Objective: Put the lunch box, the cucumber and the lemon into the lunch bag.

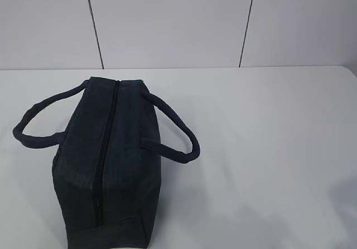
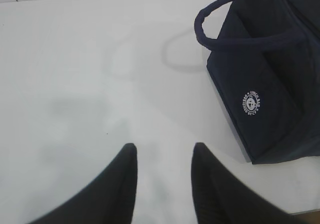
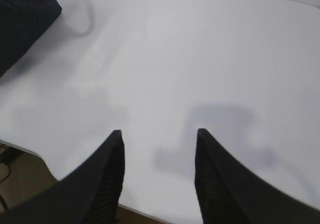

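Bag is sitting on the left half of the white table in the exterior view, its long side running away from the camera and its near bottom corner running out of the frame. Its top zipper is lying closed along the middle, though the pull is too dark to make out. One loop handle is drooping out to the left and the other handle to the right. Lunch box, cucumber and lemon are showing in no view, and with the zipper shut I cannot tell whether they are lying inside. Neither arm is appearing in the exterior view.

In the left wrist view the left gripper is hanging over bare table with its two dark fingers standing apart and nothing between them; their bases are running off the lower edge. The bag is sitting at the upper right of that view, cut by the right edge, showing a small round white logo whose lettering is too fine to read.

In the right wrist view the right gripper is likewise hovering with fingers spread wide over empty table near its front edge. Only a dark corner of the bag is showing at the upper left, well apart from the fingertips.
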Robot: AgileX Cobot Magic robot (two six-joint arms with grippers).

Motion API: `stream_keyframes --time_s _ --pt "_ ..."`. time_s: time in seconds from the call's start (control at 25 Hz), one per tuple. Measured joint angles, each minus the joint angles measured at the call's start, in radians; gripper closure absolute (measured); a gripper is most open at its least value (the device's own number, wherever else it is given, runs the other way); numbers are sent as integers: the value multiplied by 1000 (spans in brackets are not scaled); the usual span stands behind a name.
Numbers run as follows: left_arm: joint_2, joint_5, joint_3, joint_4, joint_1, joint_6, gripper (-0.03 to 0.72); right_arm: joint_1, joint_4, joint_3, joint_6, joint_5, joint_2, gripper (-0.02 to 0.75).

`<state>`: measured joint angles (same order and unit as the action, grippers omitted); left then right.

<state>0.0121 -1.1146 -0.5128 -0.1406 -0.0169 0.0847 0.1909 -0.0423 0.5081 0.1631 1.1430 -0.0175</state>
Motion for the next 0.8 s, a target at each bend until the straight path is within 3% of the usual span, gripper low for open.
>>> stream_keyframes --time_s 0.8 --pt "0 0 0 0 0 0 424 0 0 0 0 0 0 404"
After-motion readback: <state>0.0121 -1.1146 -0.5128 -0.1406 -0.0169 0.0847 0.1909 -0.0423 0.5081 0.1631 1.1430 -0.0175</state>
